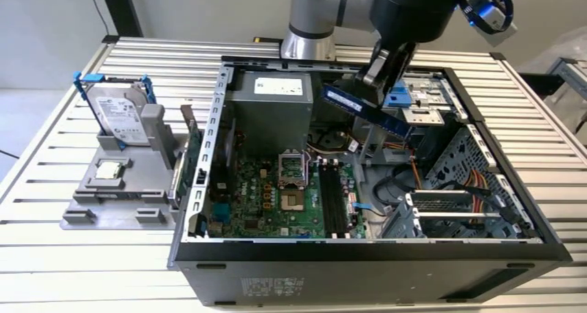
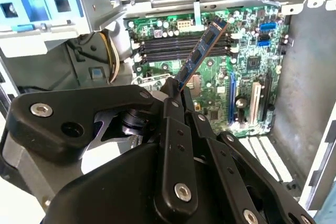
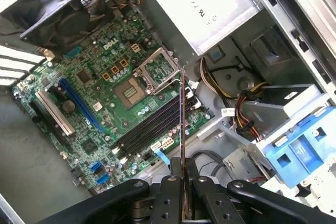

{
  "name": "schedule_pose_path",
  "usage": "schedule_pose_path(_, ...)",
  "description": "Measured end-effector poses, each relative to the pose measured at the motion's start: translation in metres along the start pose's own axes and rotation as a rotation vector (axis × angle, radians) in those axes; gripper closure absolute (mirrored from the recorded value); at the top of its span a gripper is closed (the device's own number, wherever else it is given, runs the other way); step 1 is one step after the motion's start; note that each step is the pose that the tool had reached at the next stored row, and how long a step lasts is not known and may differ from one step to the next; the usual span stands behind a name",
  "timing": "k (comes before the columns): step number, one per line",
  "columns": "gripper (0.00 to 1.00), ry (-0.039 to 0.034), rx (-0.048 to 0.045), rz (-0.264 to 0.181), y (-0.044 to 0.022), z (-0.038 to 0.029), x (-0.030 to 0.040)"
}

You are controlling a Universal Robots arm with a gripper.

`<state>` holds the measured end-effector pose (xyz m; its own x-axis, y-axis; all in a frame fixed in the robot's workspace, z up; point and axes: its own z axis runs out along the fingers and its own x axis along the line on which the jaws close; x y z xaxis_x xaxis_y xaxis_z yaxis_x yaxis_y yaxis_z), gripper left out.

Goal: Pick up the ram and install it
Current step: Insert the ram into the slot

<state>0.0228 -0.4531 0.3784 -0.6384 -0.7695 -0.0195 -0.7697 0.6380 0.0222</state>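
Blue-green ram (image 1: 367, 110) is clamped in my gripper (image 1: 376, 76), tilted, above the motherboard (image 1: 266, 196), with open room down to the black memory slots (image 1: 332, 201); its print is unreadable.

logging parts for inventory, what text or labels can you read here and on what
No text reads clearly enough to quote.
Label on the power supply: too small.
Label on the hard drive: blurred.
Markings on the ram held by the gripper: too small.
White print on the motherboard: too small.

Arm (image 1: 408, 14) angled dwn, jaws clamped.
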Motion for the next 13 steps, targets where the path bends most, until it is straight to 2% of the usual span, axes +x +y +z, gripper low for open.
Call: schedule_pose_path(13,1.0,-0.0038,0.0033,0.171,-0.0001,0.0002,0.0002)
